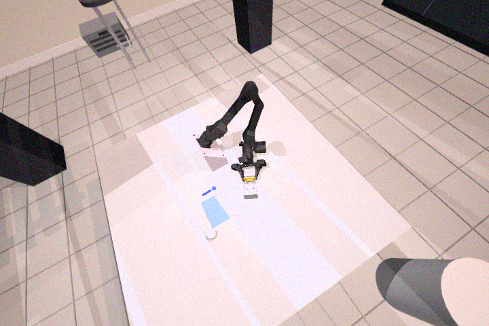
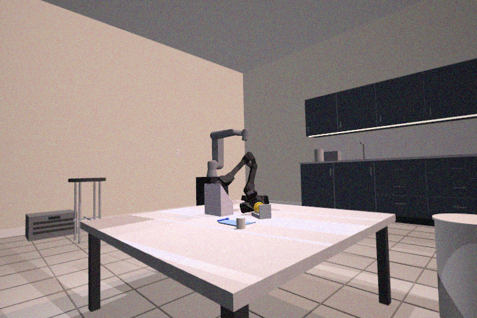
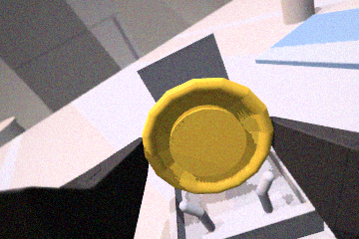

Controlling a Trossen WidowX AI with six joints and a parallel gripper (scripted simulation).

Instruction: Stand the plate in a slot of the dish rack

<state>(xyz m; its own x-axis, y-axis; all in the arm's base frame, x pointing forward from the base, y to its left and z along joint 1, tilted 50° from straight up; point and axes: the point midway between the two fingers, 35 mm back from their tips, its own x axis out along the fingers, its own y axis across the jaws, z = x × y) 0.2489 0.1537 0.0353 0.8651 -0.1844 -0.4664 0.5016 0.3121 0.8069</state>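
The black pincer (image 1: pixel 249 173) (image 2: pixel 254 207) (image 3: pixel 204 134) grips a round, smooth yellow plate (image 1: pixel 248 178) (image 2: pixel 258 207) (image 3: pixel 207 141) (its rim looks faceted).

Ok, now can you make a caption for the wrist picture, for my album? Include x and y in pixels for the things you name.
The claw (image 3: pixel 204 134) grips the yellow plate (image 3: pixel 207 141) above the dish rack (image 3: pixel 314 221).

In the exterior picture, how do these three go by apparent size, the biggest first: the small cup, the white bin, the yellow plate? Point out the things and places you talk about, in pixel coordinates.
1. White bin (image 1: pixel 472 292) (image 2: pixel 466 262)
2. Yellow plate (image 1: pixel 249 178) (image 2: pixel 258 206) (image 3: pixel 207 141) and small cup (image 1: pixel 211 233) (image 2: pixel 240 223) (image 3: pixel 297 11): too alike to rank; the hand partly covers the plate.
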